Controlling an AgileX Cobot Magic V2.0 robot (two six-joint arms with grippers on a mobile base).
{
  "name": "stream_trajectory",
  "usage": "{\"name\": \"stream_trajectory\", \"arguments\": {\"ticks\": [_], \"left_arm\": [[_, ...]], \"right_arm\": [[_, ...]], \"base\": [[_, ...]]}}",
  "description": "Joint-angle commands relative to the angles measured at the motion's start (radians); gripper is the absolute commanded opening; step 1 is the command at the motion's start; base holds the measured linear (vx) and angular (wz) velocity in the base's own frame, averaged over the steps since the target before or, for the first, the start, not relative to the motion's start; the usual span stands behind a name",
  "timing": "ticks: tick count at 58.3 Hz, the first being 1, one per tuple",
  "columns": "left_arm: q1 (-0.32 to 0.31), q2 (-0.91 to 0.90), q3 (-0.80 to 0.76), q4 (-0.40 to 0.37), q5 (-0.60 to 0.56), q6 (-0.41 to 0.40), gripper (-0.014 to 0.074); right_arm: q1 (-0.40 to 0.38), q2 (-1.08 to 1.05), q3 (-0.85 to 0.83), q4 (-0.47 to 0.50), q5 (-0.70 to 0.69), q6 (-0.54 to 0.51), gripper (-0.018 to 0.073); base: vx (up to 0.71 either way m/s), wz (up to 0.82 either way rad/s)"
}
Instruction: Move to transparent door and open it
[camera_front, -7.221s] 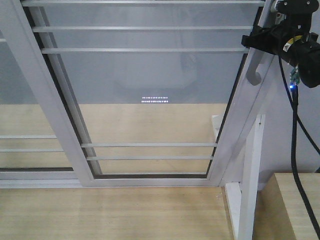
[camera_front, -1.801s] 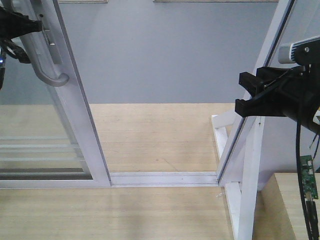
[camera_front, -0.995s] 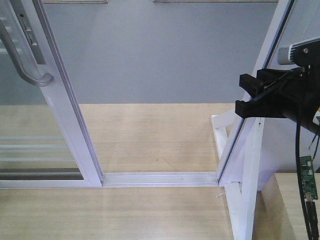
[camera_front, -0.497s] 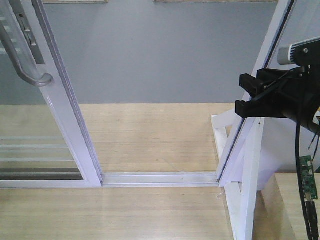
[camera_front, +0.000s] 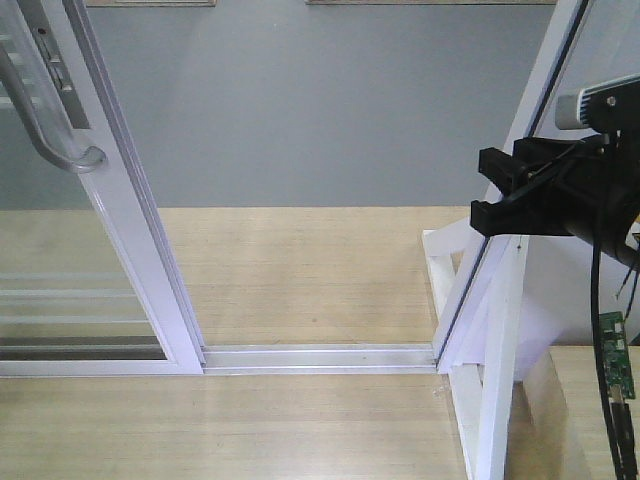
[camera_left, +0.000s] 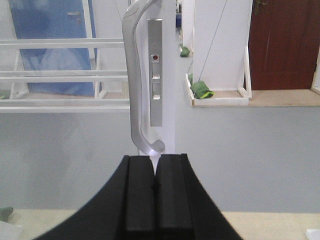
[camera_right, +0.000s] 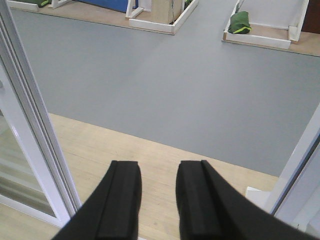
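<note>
Front view: the transparent door (camera_front: 120, 215) now stands slid far left of the doorway, so opening looks complete. Left wrist view: left gripper (camera_left: 154, 192), pads together, empty, below the handle (camera_left: 136, 90). Right wrist view: right gripper (camera_right: 157, 200) parted, empty.

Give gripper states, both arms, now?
Left gripper: shut, empty, just below the curved pale grey handle.
Right gripper: open, empty.
</note>
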Motion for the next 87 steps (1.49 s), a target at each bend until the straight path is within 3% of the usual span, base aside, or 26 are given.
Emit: {"name": "stream_trajectory", "arguments": {"ticks": [1,4,7,13,51,57,68,77,87], "left_arm": [[-0.006,-0.079,0.078,0.009,-0.169,-0.023,-0.0007],[-0.006,-0.147,0.151,0.008,-0.198,-0.022,-0.0007],[-0.014,-0.182,0.142,0.01,-0.083,-0.021,-0.0007],[-0.027,-0.167,0.144,0.028,-0.042,-0.024,-0.0007],[-0.027,-0.163,0.143,0.023,-0.048,-0.029,-0.0006],[-0.027,-0.163,0.143,0.023,-0.048,-0.029,-0.0006],[-0.027,-0.163,0.143,0.023,-0.048,-0.029,-0.0006],[-0.027,-0.163,0.143,0.023,-0.048,-0.029,-0.0006],[-0.027,-0.163,0.143,0.023,-0.048,-0.029,-0.0006]], "right_arm": [[-0.003,-0.016,-0.027,-0.008,-0.071,-0.005,0.0278],[-0.003,-0.016,-0.027,-0.008,-0.071,-0.006,0.0278],[-0.003,-0.016,-0.027,-0.008,-0.071,-0.006,0.0278],[-0.002,-0.016,-0.027,-0.008,-0.071,-0.006,0.0278],[-0.006,-0.02,-0.024,-0.019,-0.074,-0.02,0.0271],[-0.061,-0.093,-0.007,-0.032,-0.048,-0.094,0.0204],[-0.254,-0.362,0.129,0.078,-0.048,-0.136,-0.0015],[-0.432,-0.604,0.303,0.077,-0.049,-0.175,-0.001],[-0.464,-0.829,0.508,0.077,-0.048,-0.187,-0.0006]], "base": [[0.0,0.0],[0.0,0.0],[0.0,0.0],[0.0,0.0],[0.0,0.0],[0.0,0.0],[0.0,0.0],[0.0,0.0],[0.0,0.0]]}}
